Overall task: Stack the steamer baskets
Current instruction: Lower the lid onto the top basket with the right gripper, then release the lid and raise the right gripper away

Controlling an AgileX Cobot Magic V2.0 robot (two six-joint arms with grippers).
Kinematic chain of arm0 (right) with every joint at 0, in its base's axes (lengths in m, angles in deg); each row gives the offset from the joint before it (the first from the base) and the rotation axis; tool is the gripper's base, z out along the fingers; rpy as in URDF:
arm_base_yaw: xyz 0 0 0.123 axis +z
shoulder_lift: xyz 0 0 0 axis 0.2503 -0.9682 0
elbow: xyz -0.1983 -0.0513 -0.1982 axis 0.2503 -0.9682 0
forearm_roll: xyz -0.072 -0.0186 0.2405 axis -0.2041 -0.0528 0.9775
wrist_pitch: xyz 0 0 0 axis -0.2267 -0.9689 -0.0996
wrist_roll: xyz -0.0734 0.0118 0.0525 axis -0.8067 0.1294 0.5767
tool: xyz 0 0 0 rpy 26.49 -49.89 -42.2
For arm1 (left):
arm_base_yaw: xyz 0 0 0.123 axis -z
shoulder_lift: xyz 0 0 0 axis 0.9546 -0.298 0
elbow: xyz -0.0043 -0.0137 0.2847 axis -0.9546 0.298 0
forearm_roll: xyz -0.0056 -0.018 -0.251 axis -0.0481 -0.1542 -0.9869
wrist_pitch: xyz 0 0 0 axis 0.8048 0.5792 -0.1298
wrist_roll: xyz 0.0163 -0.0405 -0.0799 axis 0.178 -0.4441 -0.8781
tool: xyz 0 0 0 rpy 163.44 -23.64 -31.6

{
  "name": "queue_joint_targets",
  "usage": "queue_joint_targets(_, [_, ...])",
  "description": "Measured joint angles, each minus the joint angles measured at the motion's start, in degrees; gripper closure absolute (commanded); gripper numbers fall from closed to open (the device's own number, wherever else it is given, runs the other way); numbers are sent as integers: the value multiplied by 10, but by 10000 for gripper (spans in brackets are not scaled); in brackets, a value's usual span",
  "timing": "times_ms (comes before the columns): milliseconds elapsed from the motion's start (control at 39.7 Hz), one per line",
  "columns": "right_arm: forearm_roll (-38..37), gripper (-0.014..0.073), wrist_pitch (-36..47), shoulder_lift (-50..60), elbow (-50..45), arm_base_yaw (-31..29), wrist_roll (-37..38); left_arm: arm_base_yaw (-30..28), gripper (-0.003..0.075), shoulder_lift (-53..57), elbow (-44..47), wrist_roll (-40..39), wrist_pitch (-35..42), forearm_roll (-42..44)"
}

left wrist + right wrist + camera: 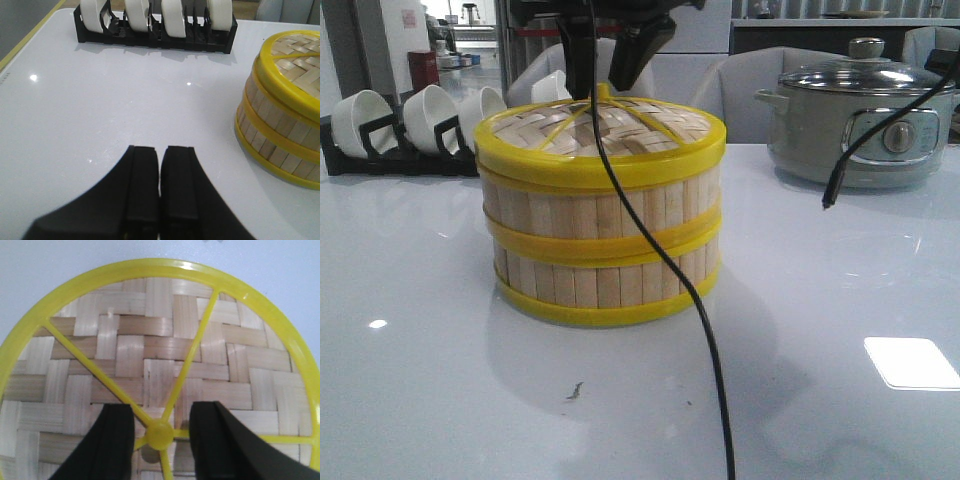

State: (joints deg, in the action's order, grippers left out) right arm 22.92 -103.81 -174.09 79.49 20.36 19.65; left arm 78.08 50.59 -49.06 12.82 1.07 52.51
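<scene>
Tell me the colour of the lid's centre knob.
Yellow knob, matching the lid's rim; clearest in the right wrist view.

Well off to my left side, white bowls (425, 115) stand on edge in a black rack (390, 150) on the white table (820, 300). Off to my right stands a grey electric pot (860, 125) under a glass lid (865, 72), and a black cable (670, 270) hangs down in front of me.

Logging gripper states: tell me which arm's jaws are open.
The right gripper: its jaws stand apart on either side of the yellow knob on the lid. The left gripper has its jaws pressed together over bare table.
</scene>
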Motion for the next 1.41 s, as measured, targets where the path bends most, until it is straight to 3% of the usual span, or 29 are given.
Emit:
queue_joint_targets(277, [-30,214,24,59,0,-5,0,0,635,0,0,0,0,0])
queue_joint_targets(656, [-46,222,30,170,-63,-71,0,0,635,0,0,0,0,0])
queue_joint_targets(958, [-46,222,43,294,-216,-139,0,0,635,0,0,-1,0,0])
queue_joint_targets(1412, [-46,222,142,489,-477,-253,0,0,635,0,0,-1,0,0])
